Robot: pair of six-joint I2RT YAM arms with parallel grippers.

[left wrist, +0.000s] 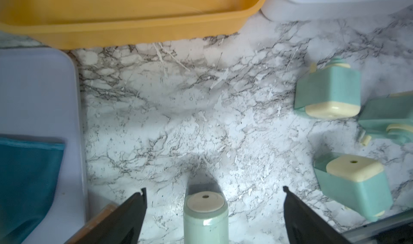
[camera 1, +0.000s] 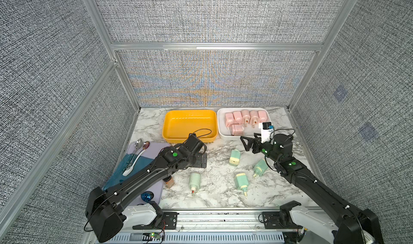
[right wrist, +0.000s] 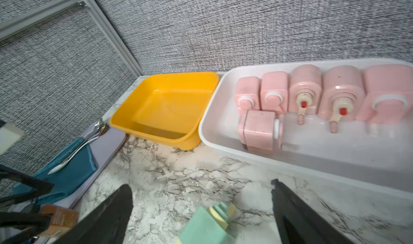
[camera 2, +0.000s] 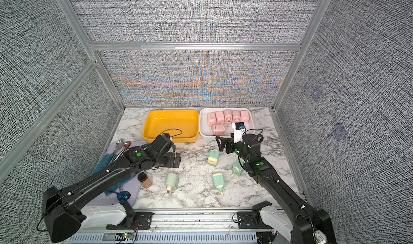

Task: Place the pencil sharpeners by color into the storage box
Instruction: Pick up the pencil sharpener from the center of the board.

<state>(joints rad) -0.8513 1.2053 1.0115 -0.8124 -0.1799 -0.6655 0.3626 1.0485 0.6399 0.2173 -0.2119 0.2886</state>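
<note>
Two smooth plastic tubs with rounded corners sit side by side at the far edge of the marble-patterned tabletop (camera 1: 219, 187). The glossy yellow tub (camera 1: 190, 124) is on the left and the white tub (camera 1: 220, 125) on the right.

Six pink sharpeners (camera 1: 245, 116) lie in the white tub, five in a row along its far wall and one nearer. They are boxy with softened edges, and two show a cream crank with a red knob.

Four mint green sharpeners (camera 1: 241, 181) with cream ends lie loose on the marble, nearer than the tubs. The leftmost green sharpener (camera 1: 194, 180) lies apart, and the other three cluster to the right.

At the left, a matte lavender tray (camera 1: 156, 148) carries a folded teal cloth (camera 1: 131, 167), shiny metal spoons (camera 1: 139, 143) and a blue glass ball (camera 1: 147, 196). A small brown jar (camera 2: 146, 181) with a black lid stands at the tray's right edge.

The left gripper (left wrist: 214, 189) hangs over the marble with its flat black fingers spread wide. In the left wrist view the leftmost green sharpener shows between them with a clear gap on each side, touching neither.

The right gripper (camera 1: 249, 140) hovers just near of the white tub, its fingers also wide apart and holding nothing. The farthest green sharpener (camera 1: 234, 157) lies on the marble just near and left of it.
</note>
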